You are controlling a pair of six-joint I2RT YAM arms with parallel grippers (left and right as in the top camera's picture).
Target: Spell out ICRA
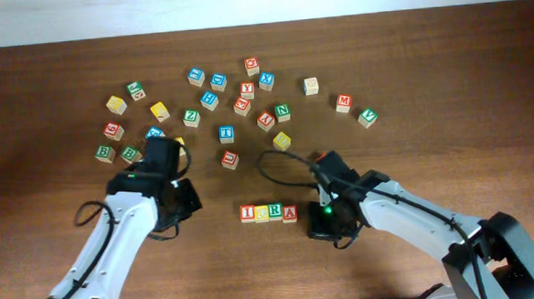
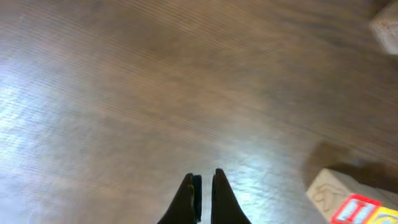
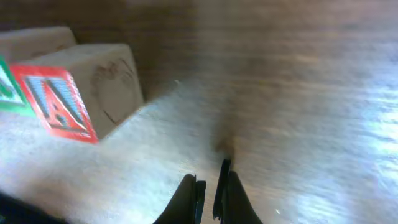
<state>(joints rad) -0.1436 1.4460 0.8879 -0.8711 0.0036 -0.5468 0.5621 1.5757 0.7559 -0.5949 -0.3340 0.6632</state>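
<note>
Closed left gripper [image 2: 204, 191] and right gripper [image 3: 211, 190] flank the ICRA row [image 1: 268, 213]

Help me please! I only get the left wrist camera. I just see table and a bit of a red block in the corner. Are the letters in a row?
Observer: Yes. From overhead, a row of four blocks sits side by side and reads I, C, R, A from left to right.
Operator: What does the last one look like?
Observer: The A block has a red frame around its letter. It shows close up in the right wrist camera.
Operator: Is the other arm holding anything?
Observer: No. The right arm has its jaws shut and empty, just to the right of the A block.
Operator: Are there other letters?
Observer: Lots. Loose blocks lie scattered farther back on the table.
</note>
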